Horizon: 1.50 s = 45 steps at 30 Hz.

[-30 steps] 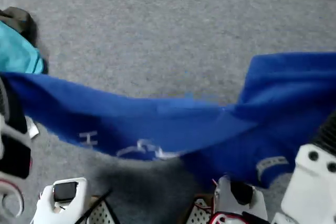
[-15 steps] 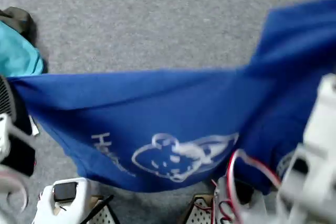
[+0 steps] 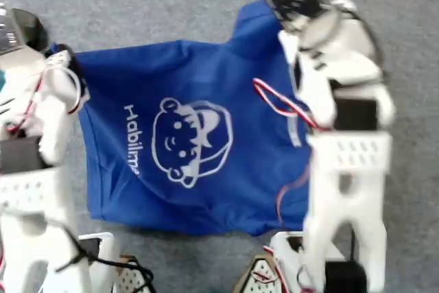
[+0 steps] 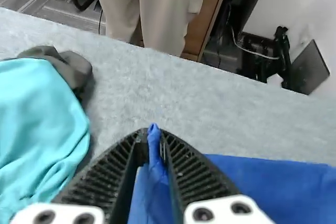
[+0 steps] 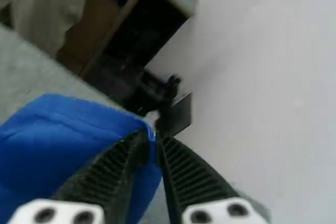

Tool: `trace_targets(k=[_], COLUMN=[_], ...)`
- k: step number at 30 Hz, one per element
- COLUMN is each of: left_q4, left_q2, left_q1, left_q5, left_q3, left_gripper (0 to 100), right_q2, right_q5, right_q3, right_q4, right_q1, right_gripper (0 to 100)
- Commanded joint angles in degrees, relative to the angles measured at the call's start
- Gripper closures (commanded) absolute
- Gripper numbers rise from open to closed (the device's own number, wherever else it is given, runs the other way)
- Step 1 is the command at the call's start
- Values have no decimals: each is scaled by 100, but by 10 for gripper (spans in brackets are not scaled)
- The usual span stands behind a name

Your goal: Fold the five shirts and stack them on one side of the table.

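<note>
We see the blue shirt (image 3: 206, 190) spread open over the grey table (image 3: 158, 12), its print facing up. A second ago it hung as a bunched band near the front edge, and half a second ago it was still unfurling in the air. Both arms have since swung forward, away from their bases. The left gripper (image 4: 149, 142) is clamped on a fold of the shirt's edge beside the teal shirt (image 4: 37, 129). The right gripper (image 5: 153, 140) pinches another corner near the table's far side.
</note>
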<state>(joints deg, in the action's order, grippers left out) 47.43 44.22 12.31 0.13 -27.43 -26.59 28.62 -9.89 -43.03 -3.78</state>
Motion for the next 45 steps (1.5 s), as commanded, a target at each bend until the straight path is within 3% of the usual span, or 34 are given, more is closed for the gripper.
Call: trace_targets(k=[1, 4, 7, 14, 25, 37, 45], left_q4=[-2919, -4193, -4589, -4501, -2936, -2488, -2479], left_q2=[-453, -1393, -2668, -4813, -6264, -7415, -7670], left_q1=[35, 35, 44, 26, -9, -9, -141], left_q5=[0, 26, 35, 35, 35, 35, 0], left_q3=[-1723, -2031, -1477, 712, 3868, 5530, 5960], left_gripper=[980, 980, 980, 981, 981, 981, 981], right_q2=[1007, 2141, 3248, 5323, 8163, 9130, 9156], right_q5=[53, -88, -325, -624, -378, 158, 220], right_q3=[-40, 673, 1833, 5218, 9692, 10334, 10334], right_q4=[879, 1055, 862, -308, -369, 1336, 993], right_q1=[-127, -110, -31, 31, 4, 31, 145], right_gripper=[993, 993, 993, 993, 993, 993, 993])
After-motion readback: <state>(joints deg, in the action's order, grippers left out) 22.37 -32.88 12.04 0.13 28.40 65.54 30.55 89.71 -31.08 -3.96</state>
